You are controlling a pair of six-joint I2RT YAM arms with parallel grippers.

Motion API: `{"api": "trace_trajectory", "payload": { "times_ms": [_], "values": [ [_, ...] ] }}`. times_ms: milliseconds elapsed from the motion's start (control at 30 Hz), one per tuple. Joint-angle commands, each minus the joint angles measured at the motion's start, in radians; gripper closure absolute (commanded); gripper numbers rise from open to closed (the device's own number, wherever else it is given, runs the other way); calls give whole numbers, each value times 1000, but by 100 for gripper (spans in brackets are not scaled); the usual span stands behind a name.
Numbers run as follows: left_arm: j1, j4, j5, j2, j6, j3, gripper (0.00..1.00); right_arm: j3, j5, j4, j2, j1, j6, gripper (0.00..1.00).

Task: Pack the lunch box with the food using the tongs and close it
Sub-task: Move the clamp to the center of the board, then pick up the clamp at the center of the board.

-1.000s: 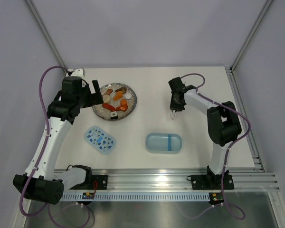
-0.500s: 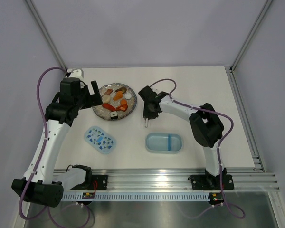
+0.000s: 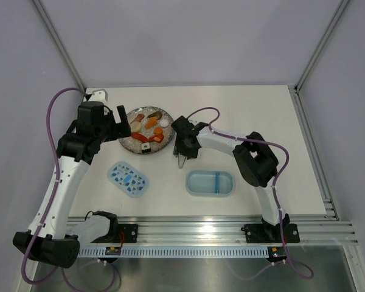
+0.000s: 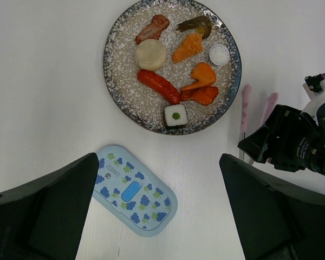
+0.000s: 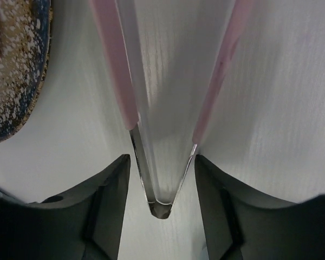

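The food (image 4: 162, 86), small orange, red, white and brown pieces, lies on a round grey speckled plate (image 3: 129, 141). The pale blue lunch box (image 3: 210, 182) stands uncovered at the front centre, and its flecked lid (image 4: 132, 197) lies front left. My right gripper (image 3: 182, 148) sits just right of the plate. The pink-white tongs (image 5: 116, 70) lie between its opening fingers (image 5: 105, 206), joined end toward the palm and arms sprung apart in a V. The tongs' pink tips (image 4: 246, 105) lie beside the plate's rim (image 4: 235, 70). My left gripper (image 4: 157, 158) hovers open over the plate and lid, holding nothing.
Purple cables (image 3: 55, 106) loop off both arms. The right arm's elbow (image 3: 255, 161) rises to the right of the lunch box. A metal rail (image 3: 219, 230) runs along the near edge, and grey walls close the back and sides.
My right arm carried the tongs from the table's right side to the plate's right edge. Its jaws have widened and the tongs' arms have spread. The left arm barely moved.
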Motion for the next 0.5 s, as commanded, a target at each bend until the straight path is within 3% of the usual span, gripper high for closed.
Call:
{"api": "trace_trajectory", "payload": {
  "times_ms": [0,67,167,333,467],
  "values": [
    [-26,12,-58,-5,0,25,1,37,43,7,-52,5,-22,37],
    [-53,3,-85,8,-9,26,1,36,98,-12,-96,1,-43,32],
    [-78,12,-99,15,-36,12,1,-1,142,-20,-162,-21,-80,31],
    [-125,99,-64,12,-62,-52,1,-149,199,-8,-352,-152,-137,30],
    [-185,61,-79,101,-98,-29,1,-271,196,1,-481,-289,-172,28]
  ]
}}
